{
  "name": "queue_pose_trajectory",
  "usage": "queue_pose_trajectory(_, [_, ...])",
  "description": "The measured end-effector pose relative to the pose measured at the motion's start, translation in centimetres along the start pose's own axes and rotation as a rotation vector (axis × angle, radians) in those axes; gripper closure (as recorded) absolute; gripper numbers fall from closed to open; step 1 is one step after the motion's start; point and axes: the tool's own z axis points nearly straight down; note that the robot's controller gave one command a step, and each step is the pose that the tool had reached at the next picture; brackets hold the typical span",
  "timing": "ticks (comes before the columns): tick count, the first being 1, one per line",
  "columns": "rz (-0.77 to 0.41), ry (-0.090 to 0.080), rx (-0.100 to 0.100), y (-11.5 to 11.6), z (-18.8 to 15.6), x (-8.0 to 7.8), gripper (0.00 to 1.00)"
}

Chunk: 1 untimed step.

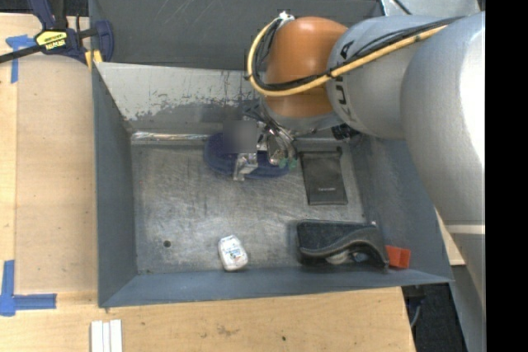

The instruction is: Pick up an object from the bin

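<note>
My gripper (262, 159) is low in the back middle of the bin, open, over the right part of a dark blue rounded thing (221, 154) that lies on the floor there. One metal fingertip (244, 170) rests at the blue thing's front edge, and the other stands further right, by its right end. The gripper's body hides part of the blue thing. Just right of the gripper a flat dark grey rectangular piece (326, 179) lies on the bin floor.
A black curved thing with an orange tab (342, 246) lies along the front right wall. A small white packet (233, 252) sits near the front wall at the middle. The arm with its orange cover hangs over the bin's back right.
</note>
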Motion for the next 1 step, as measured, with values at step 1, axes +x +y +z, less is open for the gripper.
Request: queue_pose_trajectory(1, [0.0,0.009,0.0,0.01,-3.75,-0.55,1.0])
